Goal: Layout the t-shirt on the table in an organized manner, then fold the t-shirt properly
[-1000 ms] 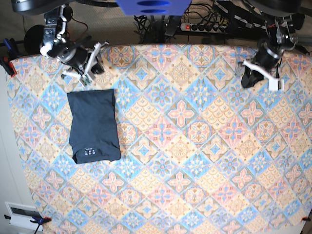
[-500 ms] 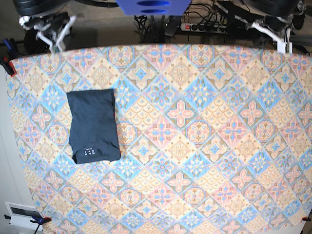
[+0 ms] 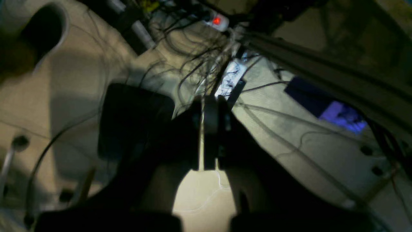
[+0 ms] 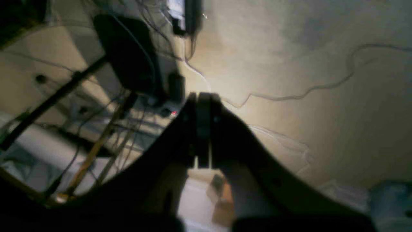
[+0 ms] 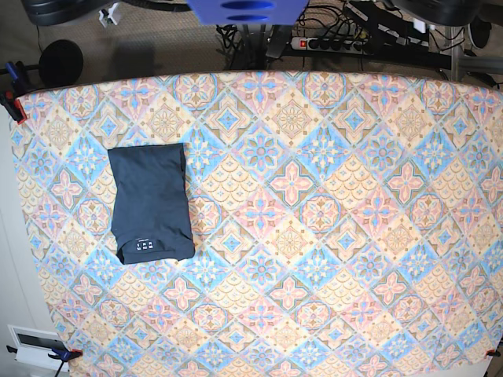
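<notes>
The dark navy t-shirt point(image 5: 151, 203) lies folded into a neat rectangle on the left part of the table point(image 5: 330, 236), its small white label showing near its front edge. Both arms are pulled back beyond the table's far edge and are almost out of the base view. In the left wrist view my left gripper point(image 3: 210, 111) is shut with nothing in it, pointing at the floor and cables. In the right wrist view my right gripper point(image 4: 202, 106) is likewise shut and empty, over bare floor.
A power strip point(image 5: 334, 43) and tangled cables lie on the floor behind the table's far edge. A dark round object point(image 5: 61, 61) sits at the far left corner. Clamps point(image 5: 11, 104) hold the cloth at the left edge.
Both arms have drawn back from the far corners of the table and almost left the base view. The folded t-shirt has not moved.
</notes>
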Robot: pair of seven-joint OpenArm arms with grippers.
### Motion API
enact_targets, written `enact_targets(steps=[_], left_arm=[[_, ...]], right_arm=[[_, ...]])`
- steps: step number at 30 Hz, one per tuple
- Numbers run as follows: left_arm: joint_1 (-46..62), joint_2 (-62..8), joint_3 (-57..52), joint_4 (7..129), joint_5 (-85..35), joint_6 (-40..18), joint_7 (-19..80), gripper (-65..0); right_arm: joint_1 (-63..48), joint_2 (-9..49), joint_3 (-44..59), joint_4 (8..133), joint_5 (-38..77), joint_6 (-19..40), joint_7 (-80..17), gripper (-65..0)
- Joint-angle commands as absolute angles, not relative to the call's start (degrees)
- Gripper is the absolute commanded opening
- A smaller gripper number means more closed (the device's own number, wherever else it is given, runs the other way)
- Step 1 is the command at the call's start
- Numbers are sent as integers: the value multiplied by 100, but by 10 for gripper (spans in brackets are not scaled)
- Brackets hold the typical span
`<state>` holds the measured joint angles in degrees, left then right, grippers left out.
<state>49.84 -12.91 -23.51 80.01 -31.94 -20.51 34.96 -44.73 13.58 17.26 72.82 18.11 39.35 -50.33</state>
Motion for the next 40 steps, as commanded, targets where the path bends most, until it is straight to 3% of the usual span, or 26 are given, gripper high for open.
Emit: enact_targets(steps=[1, 10, 15, 18, 20, 24, 29, 40], left_arm=[[4901, -1358, -2149, 7829, -3029, -2070, 3213, -650], [3222, -1332, -303, 4708, -2290, -2062, 1429, -650], [2070, -1112, 989, 2141, -2299, -2026, -338, -650], [1684, -884, 1701, 1393, -2290, -2026, -1332, -650], [1543, -734, 2132, 1244, -2290, -2026, -1657, -650], [1473, -567, 2677, 1244, -2290, -2026, -1684, -650], [1473, -479, 2686, 1244, -2334, -2018, -1701, -650], [1393, -374, 2668, 1253, -2352, -2018, -1710, -650]], right_arm=[[-4330, 1376, 1578, 7125, 1868, 4000, -4980, -650], [-2800, 1393, 787, 4400, 1842, 4000, -3398, -650], [-2009, 1376, 462, 2633, 1042, 4000, -1886, -650], [-1754, 1367, 470, 2000, 813, 4000, -1235, -650], [-1613, 1314, 470, 1815, 813, 4000, -1112, -650], [-1411, 708, 453, 1798, 796, 2791, -1086, -649], [-1262, 655, 426, 1780, 787, 1815, -1086, -648], [-1262, 655, 453, 1798, 787, 1305, -1121, -648]])
